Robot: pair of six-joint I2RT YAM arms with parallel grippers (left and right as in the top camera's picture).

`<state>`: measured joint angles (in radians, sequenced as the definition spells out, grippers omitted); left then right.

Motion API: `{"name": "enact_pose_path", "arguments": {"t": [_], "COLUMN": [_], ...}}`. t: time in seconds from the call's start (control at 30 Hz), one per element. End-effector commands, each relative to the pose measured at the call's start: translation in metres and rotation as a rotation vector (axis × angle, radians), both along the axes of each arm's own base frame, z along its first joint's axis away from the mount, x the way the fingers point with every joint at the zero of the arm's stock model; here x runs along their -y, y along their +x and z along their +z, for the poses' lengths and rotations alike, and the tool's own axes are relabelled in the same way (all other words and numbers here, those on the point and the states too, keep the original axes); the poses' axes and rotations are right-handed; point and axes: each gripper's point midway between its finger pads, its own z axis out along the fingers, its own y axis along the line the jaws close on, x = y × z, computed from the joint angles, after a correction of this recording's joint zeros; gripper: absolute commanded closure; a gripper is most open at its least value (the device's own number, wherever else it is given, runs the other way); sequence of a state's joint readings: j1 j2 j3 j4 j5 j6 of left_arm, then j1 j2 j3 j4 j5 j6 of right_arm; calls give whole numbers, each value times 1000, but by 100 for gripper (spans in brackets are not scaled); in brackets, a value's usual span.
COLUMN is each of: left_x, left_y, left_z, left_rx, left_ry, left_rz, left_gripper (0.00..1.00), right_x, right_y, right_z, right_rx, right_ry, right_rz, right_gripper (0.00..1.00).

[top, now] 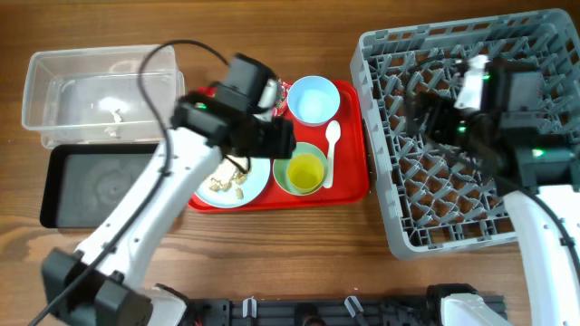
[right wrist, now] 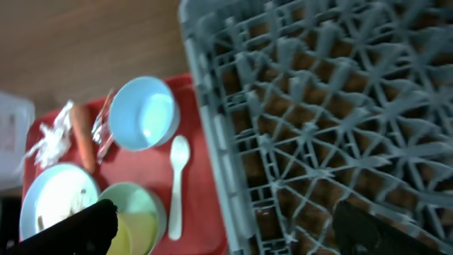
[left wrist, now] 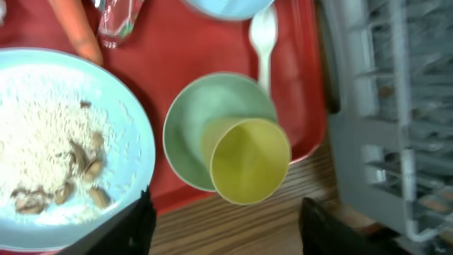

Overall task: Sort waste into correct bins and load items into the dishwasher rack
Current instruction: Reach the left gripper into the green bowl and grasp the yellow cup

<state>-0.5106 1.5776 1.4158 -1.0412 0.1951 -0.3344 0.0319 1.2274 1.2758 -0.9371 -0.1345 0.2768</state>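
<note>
My left gripper point(left wrist: 226, 230) is open and empty above the red tray, near the yellow cup point(left wrist: 249, 161) that stands in the pale green bowl point(left wrist: 195, 120). The light blue plate point(left wrist: 64, 142) holds rice and beige scraps. The carrot piece point(left wrist: 78, 28), the wrapper point(left wrist: 117, 18) and the white spoon point(left wrist: 263, 35) lie on the tray. My right gripper point(right wrist: 226, 234) is open and empty over the left edge of the grey rack point(right wrist: 325, 106). The pale blue bowl point(right wrist: 144, 113) and the tissue point(right wrist: 49, 138) show in the right wrist view.
The red tray point(top: 349, 136) sits mid-table, against the rack point(top: 471, 127) on its right. The clear tub point(top: 100, 95) stands at the far left with small white bits inside. The black tray point(top: 91, 186) lies in front of it.
</note>
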Motion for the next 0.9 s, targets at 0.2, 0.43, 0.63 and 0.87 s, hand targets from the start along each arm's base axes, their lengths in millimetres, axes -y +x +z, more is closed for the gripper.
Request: {"name": "enact_pose_path", "arguments": {"t": [0.2, 0.43, 0.63, 0.87], "left_x": [16, 23, 23, 1], "left_y": [8, 2, 14, 32], "left_z": [-75, -105, -85, 8], "left_rx": [-62, -155, -109, -56], "left_ry": [225, 232, 203, 16], "left_rz": [-11, -27, -7, 48], "left_gripper": [39, 75, 96, 96], "right_x": [0, 0, 0, -15], "right_y": [-3, -5, -5, -9], "right_z": [6, 3, 3, 5], "right_rx": [-7, -22, -23, -30], "right_ry": [25, 24, 25, 93], "right_rz": [-6, -6, -7, 54], "right_gripper": [0, 0, 0, 0]}}
